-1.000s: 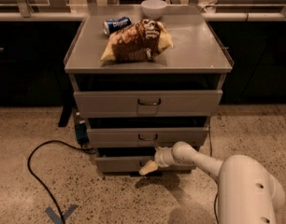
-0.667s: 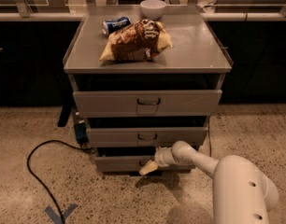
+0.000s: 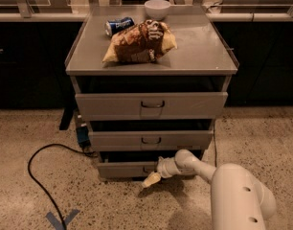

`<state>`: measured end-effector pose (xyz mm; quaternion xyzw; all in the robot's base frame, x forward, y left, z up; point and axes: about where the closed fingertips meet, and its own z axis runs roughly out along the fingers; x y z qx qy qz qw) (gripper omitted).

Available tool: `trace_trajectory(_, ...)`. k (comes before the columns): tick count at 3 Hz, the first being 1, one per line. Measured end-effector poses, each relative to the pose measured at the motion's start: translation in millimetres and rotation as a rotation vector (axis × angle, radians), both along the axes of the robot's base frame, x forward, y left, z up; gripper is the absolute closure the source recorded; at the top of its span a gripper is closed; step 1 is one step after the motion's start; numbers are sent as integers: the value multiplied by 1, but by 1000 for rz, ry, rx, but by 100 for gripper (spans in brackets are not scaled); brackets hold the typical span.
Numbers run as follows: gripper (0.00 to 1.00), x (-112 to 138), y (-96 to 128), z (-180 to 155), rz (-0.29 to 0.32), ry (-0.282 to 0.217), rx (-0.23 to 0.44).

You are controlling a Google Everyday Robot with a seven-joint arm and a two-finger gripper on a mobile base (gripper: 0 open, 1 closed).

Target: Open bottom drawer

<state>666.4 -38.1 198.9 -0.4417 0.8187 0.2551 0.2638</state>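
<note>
The bottom drawer (image 3: 122, 169) is the lowest and shallowest grey front of the cabinet, close to the floor. Its small dark handle is mostly hidden behind my wrist. My gripper (image 3: 152, 178) reaches in from the lower right on a white arm (image 3: 204, 169) and sits right at the drawer front's centre, its cream fingertips pointing down-left just below the handle. The mid-sized drawer (image 3: 151, 140) and the tall top drawer (image 3: 151, 105) are above it.
On the cabinet top (image 3: 194, 51) lie a chip bag (image 3: 139, 42), a blue can (image 3: 118, 26) and a white bowl (image 3: 157, 7). A black cable (image 3: 36, 176) loops over the speckled floor at left. A blue tape mark (image 3: 60, 219) is on the floor.
The view has hardly shifted. The gripper stays at the bottom drawer's front; the drawer shows no clear movement.
</note>
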Motion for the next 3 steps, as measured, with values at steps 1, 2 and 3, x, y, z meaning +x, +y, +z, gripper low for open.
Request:
trace_trajectory(1,0,0,0,0,0,1,0)
trace_trajectory(2,0,-29,2,3,15,43,8)
trace_trajectory(3,0,-92,-1,14,-12,143,65)
